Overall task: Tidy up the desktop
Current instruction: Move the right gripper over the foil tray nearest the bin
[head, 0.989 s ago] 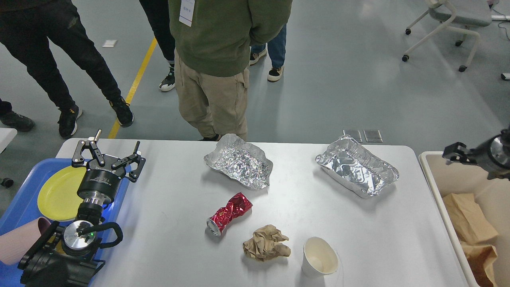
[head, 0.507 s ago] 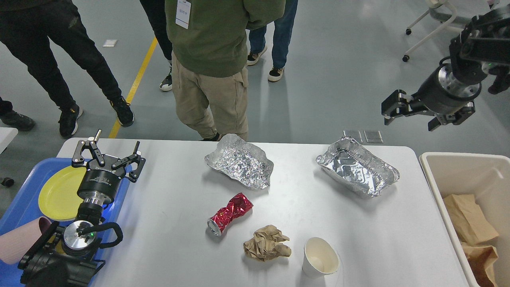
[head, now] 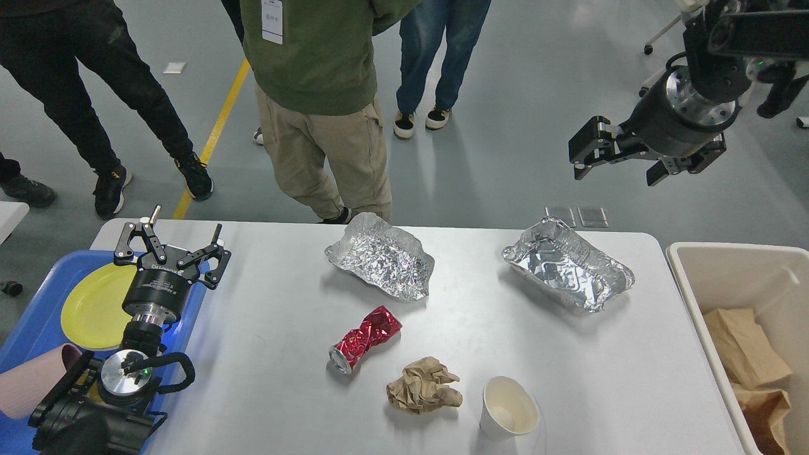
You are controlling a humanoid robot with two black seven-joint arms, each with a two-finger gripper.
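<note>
Fingers (head: 218,243) of the left gripper (head: 172,243) spread empty over the blue tray (head: 31,328) holding a yellow plate (head: 95,306); the right gripper (head: 622,158) gapes empty above the white tabletop (head: 265,341).

**One camera, high on the robot's head, tilted down over the desk**

There is a single view, so nothing is shared with another. It looks from the robot's own head, forward and downward, facing toward 12 o'clock. The desktop (head: 265,303) fills the lower half, close enough that its near edge runs out of the frame at 6 o'clock. Beyond its far edge the grey floor (head: 518,126) stretches away, with bystanders (head: 316,95) cut off above the chest at 11 to 12 o'clock. The left arm (head: 114,392) enters at 7 o'clock; the right arm (head: 727,44) enters at 2 o'clock.
</note>
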